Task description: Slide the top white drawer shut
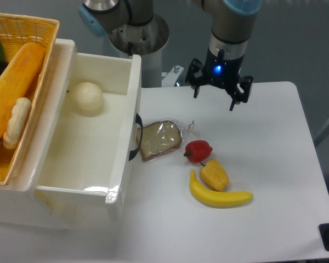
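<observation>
— Where's the gripper (219, 92) right now?

— Up over the far side of the white table (274, 181), hanging from the arm (228, 27) with a blue light glowing on its body. Its two dark fingers (237, 97) are spread wide apart, and there's nothing between them. It isn't touching anything; the tabletop under it is bare.

— And the top white drawer (93, 148)?

— Pulled well out from the cabinet on the left side. It's a deep, glossy cream-white tray with thick walls, and I can look straight down into it. A pale round ball-like thing (86, 98) sits on its floor near the back corner. The black curved handle (137, 137) is on the front wall, facing the table.

— How far is the gripper from that handle?

— Well apart. The handle is lower and to the left of the gripper from here.

— Anything close to the drawer front?

— A slice of bread in a clear wrapper (160, 139) lies just beside the handle, near enough that I can't tell whether they touch. Past it there's a red pepper (198, 150), then a small yellow-orange lumpy item (214, 175) touching a banana (219, 196).

— What's that behind the drawer?

— A yellow wicker basket (22, 27) resting on top of the cabinet at the left, with a long bread loaf (13, 87) and other food in it.
</observation>
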`<state>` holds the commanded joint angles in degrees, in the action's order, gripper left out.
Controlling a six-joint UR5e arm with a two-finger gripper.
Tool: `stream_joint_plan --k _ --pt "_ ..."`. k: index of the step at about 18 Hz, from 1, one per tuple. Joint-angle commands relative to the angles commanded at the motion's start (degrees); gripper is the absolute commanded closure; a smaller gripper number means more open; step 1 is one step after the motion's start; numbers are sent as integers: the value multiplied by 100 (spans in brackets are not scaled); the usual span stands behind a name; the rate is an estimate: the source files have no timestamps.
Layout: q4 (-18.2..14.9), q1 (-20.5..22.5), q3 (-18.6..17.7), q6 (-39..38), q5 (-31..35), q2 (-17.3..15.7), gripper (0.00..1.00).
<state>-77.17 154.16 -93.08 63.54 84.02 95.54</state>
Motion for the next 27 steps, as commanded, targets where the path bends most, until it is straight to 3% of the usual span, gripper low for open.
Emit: stream_joint_plan --k 20,27 --pt "26 88 -228 -773 9 193 0" --pt "9 -166 -290 -1133 0 624 0"
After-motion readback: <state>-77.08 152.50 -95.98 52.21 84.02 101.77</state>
